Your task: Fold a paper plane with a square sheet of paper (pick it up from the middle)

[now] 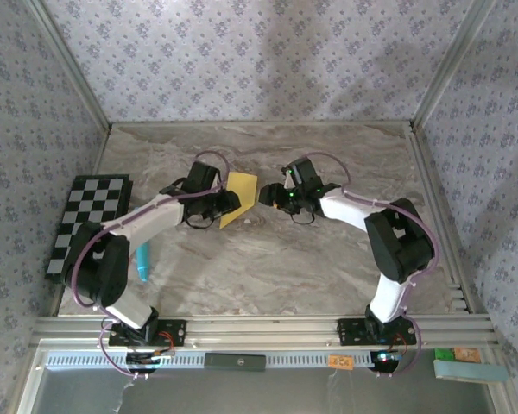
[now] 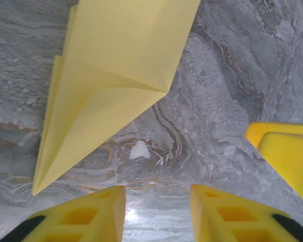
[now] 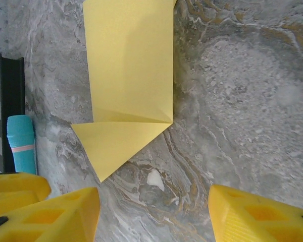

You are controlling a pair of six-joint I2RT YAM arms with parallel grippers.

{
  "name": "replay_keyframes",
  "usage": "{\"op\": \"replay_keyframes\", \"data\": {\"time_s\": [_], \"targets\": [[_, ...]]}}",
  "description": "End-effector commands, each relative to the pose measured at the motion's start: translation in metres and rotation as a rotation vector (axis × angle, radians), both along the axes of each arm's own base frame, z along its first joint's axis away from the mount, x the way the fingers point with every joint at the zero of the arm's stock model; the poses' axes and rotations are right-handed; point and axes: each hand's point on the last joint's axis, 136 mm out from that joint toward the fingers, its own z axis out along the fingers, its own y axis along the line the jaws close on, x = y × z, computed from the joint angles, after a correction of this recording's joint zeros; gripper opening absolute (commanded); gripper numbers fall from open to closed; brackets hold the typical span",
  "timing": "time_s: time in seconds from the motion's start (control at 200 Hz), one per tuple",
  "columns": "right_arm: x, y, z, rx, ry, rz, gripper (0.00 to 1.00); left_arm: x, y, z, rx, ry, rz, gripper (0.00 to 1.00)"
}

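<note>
Here, a thin yellow sheet of paper (image 1: 242, 191), creased into a long shape with a triangular flap and one pointed end, is seen lying on the grey marbled tabletop (image 1: 268, 267). It is placed near the middle of the surface, between the two arms.

The left gripper (image 2: 159, 212) is held low over the tabletop, just beside the pointed end of the paper. Its yellow fingers (image 2: 86, 217) are parted by a moderate gap. Bare marble is seen between them, and nothing is grasped.

The right gripper (image 3: 154, 217) is held near the paper on the opposite side. Its jaws are spread wider, the tabletop is again visible between them, and nothing is held. No contact between the paper and either gripper can be made out in the wrist views.

A black-and-white checkered board (image 1: 91, 216) is laid along the left edge of the tabletop. A small turquoise pen (image 1: 143, 263) is found just beside the board. Both are well apart from the paper.
</note>
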Motion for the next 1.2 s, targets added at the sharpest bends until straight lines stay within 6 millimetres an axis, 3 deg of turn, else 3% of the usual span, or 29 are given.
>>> {"op": "replay_keyframes", "data": {"time_s": [0.0,0.295,0.59,0.865,1.194], "targets": [[0.009,0.011,0.006,0.037,0.005,-0.013,0.59,0.014,-0.005,-0.007,0.000,-0.014,0.004,0.31],[0.007,0.018,-0.004,0.054,0.045,-0.002,0.57,0.049,0.012,-0.040,0.147,-0.021,0.077,0.16],[0.005,0.017,-0.007,0.060,0.061,0.006,0.56,0.052,0.031,-0.067,0.230,0.018,0.110,0.08],[0.003,0.016,-0.011,0.074,0.091,-0.010,0.54,0.031,0.021,-0.090,0.178,0.122,0.059,0.03],[-0.003,-0.010,-0.016,0.056,0.119,-0.085,0.52,-0.020,-0.013,-0.094,0.179,0.178,-0.168,0.01]]}}
